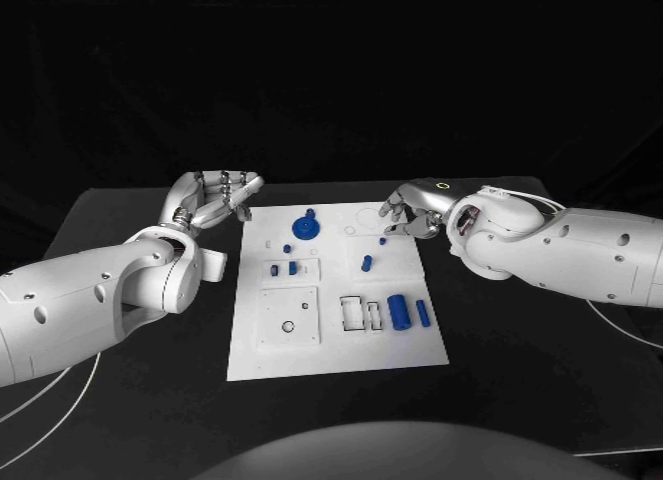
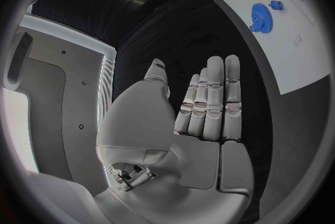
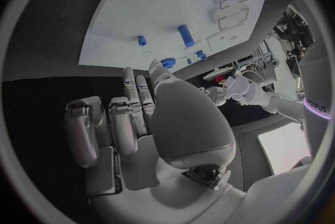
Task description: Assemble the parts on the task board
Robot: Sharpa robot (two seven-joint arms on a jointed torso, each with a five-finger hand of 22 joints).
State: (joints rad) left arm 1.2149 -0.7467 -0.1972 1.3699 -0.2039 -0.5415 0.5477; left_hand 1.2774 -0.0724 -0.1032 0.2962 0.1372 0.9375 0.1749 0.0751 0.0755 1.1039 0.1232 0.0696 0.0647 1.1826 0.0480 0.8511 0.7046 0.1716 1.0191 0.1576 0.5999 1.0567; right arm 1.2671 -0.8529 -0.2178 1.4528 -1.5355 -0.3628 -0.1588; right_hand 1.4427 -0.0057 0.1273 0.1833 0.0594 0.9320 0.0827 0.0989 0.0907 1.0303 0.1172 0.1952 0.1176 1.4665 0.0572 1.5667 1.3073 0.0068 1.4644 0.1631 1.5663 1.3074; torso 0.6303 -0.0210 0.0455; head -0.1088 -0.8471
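Observation:
The white task board (image 1: 338, 340) lies in the middle of the table. On it are a blue gear (image 1: 308, 226), a small blue peg (image 1: 366, 263), a thick blue cylinder (image 1: 399, 311) and a thinner one (image 1: 422, 313). My left hand (image 1: 216, 195) hovers off the board's far left corner; the left wrist view shows its fingers (image 2: 213, 95) straight and holding nothing. My right hand (image 1: 415, 212) hangs over the board's far right corner. In the right wrist view some of its fingers (image 3: 111, 123) are partly curled, the thumb stands apart, and nothing is held.
Small blue pieces (image 1: 284, 268) sit in a raised white block on the board's left half. White rectangular frames (image 1: 361, 313) lie beside the thick cylinder. Black table (image 1: 533, 360) surrounds the board on all sides.

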